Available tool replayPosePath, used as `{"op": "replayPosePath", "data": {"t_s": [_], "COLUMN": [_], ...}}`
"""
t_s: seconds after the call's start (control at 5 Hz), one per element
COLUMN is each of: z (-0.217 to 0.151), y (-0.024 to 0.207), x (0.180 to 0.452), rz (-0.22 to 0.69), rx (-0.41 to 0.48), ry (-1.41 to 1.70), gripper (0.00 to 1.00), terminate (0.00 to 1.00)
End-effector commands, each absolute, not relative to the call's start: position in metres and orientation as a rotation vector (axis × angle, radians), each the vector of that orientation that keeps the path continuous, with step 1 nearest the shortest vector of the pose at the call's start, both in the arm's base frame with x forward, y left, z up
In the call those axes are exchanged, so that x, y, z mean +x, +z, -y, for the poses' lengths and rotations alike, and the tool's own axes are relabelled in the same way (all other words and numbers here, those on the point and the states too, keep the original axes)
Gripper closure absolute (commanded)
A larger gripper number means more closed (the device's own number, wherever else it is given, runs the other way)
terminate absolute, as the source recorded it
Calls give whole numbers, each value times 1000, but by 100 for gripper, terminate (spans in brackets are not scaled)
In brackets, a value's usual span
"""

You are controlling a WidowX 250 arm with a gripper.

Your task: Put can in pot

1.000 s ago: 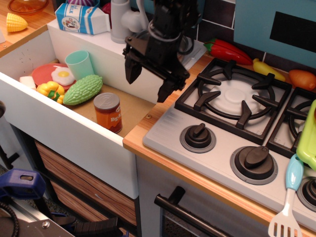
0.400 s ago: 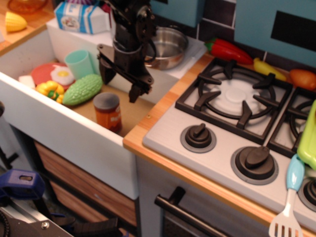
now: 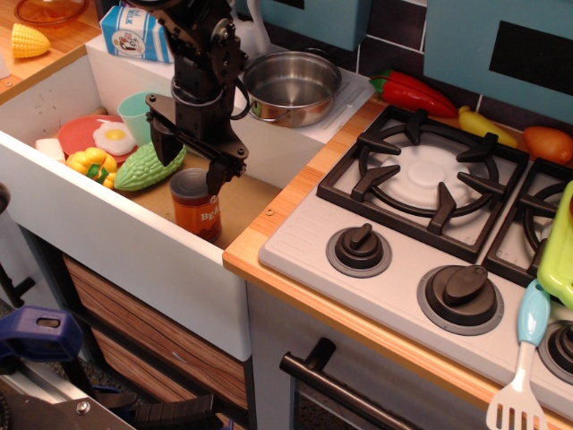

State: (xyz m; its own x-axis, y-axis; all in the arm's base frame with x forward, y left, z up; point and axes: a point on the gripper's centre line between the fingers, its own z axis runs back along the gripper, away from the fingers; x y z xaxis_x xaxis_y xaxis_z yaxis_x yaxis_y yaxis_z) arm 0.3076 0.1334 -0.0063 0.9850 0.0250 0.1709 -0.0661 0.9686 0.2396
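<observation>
The can has an orange-brown label and a grey lid. It stands upright in the toy sink near the right front corner. My gripper is open just above and behind the can, its black fingers spread wider than the lid and apart from it. The pot is shiny steel and empty. It sits on the white ledge behind the sink, to the right of the arm.
In the sink lie a green gourd, a yellow pepper, a fried egg on a red plate and a mint-green cup. A milk carton stands behind. The stove is at the right.
My gripper has moved left and down from above the counter edge into the sink, and now hangs over the can. The pot, hidden before by the arm, has come into view.
</observation>
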Motion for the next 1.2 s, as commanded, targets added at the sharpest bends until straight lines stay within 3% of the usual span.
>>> {"op": "replayPosePath", "data": {"t_s": [0.0,0.4,0.6,0.8,1.0], "z": [-142,-142,-141,-136,-124], "y": [-8,-29,-35,-24,6], "x": [311,307,307,309,324], "rz": [198,193,193,185,148], "rx": [232,168,159,188,272], "ry": [54,69,92,83,36], "gripper": [0,0,100,100,100], "terminate": [0,0,0,0,0]}}
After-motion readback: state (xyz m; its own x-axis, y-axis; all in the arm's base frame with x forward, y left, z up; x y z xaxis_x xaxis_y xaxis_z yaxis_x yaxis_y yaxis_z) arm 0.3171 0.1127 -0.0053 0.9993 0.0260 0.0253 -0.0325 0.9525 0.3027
